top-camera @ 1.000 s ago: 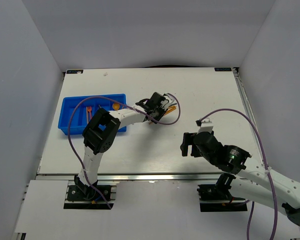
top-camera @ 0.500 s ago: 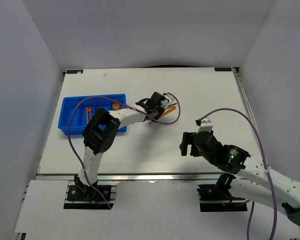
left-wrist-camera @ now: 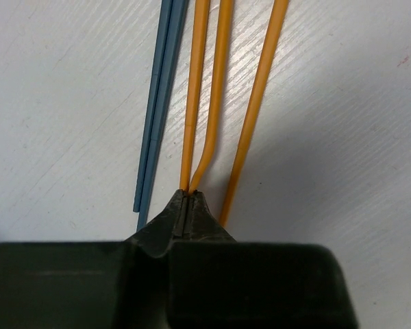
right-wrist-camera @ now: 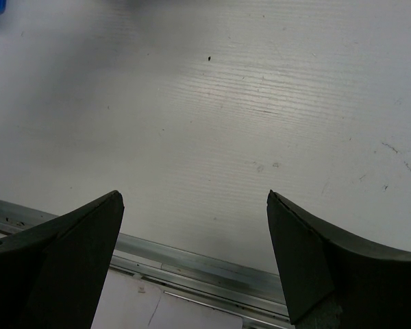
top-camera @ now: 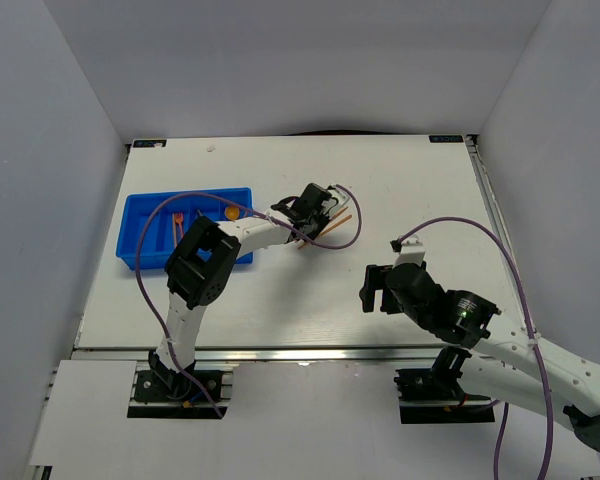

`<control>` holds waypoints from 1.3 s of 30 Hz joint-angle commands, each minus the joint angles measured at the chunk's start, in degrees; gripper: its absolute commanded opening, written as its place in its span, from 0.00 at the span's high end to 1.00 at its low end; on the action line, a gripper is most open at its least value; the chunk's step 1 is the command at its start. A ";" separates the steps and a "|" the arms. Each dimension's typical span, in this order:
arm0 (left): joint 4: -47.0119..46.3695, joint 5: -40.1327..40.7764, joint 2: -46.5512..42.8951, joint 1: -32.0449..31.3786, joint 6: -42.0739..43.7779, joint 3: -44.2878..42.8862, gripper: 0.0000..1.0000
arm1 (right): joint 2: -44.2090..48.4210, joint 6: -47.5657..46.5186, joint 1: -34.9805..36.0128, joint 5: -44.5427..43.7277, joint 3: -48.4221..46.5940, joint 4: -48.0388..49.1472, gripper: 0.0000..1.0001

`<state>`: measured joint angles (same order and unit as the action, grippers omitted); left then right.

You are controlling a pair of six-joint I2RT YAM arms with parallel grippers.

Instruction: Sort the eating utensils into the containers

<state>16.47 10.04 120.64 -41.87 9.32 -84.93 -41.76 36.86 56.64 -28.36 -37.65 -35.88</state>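
Observation:
In the left wrist view my left gripper (left-wrist-camera: 189, 194) is shut on the near ends of two orange sticks (left-wrist-camera: 195, 103), which run away from the jaw tips over the white table. A third orange stick (left-wrist-camera: 255, 110) lies loose just to their right, and two grey-blue sticks (left-wrist-camera: 161, 103) lie to their left. From above, the left gripper (top-camera: 327, 204) sits right of the blue tray (top-camera: 145, 238), which holds an orange spoon (top-camera: 233, 212) and a red fork (top-camera: 179, 222). My right gripper (top-camera: 373, 290) (right-wrist-camera: 192, 195) hangs open over bare table, holding nothing.
A purple cable (top-camera: 345, 235) loops around the left wrist beside the sticks, and another purple cable (top-camera: 480, 225) arcs over the right arm. The table's metal front edge (right-wrist-camera: 192, 264) runs just below the right fingers.
The left jaws have closed from partly open to shut on the two orange sticks. Both arms have stayed nearly in place.

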 commanded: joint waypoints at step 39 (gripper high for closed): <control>16.40 12.38 -43.65 39.48 -30.86 22.70 1.00 | -0.34 -3.46 -0.22 1.38 -0.23 6.43 0.11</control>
<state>28.82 27.62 76.88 -4.64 -20.73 -63.96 -42.00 34.87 56.62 -27.68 -37.63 -32.82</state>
